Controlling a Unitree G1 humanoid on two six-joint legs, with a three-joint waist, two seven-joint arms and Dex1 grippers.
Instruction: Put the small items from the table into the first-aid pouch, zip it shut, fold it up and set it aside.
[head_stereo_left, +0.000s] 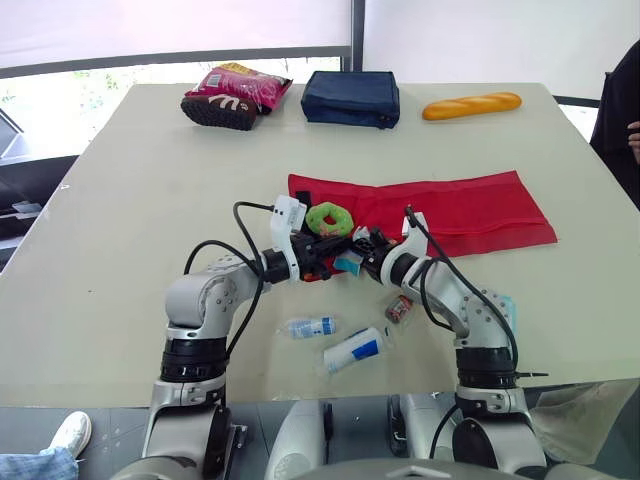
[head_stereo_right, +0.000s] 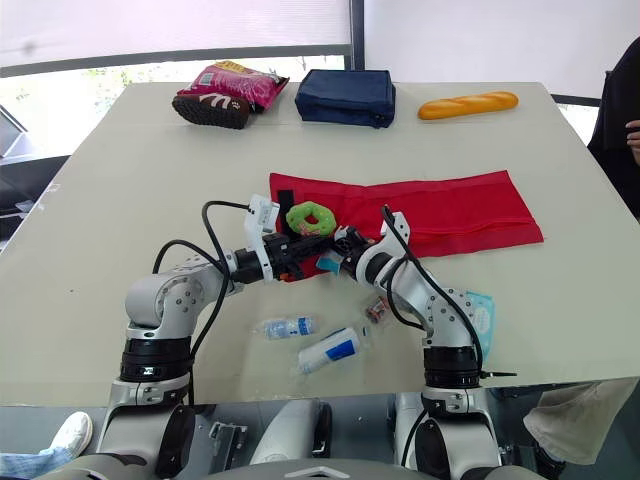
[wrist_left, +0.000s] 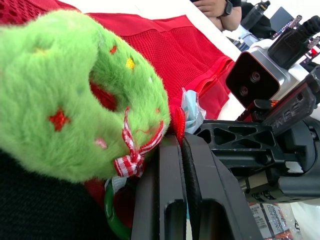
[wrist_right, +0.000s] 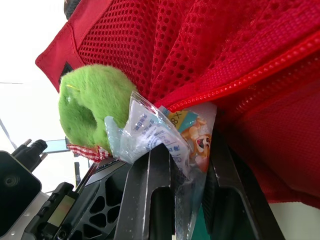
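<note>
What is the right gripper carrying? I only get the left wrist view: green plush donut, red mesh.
Observer: The right gripper grips a clear printed packet at the zip edge of the red mesh pouch.
Operator: Which small items lie loose on the table?
Observer: A small clear bottle and a white-and-blue tube lie on the table, nearer the robot than the pouch.
Operator: Anything at the far edge?
Observer: A navy bag, with a bread loaf to its right.
</note>
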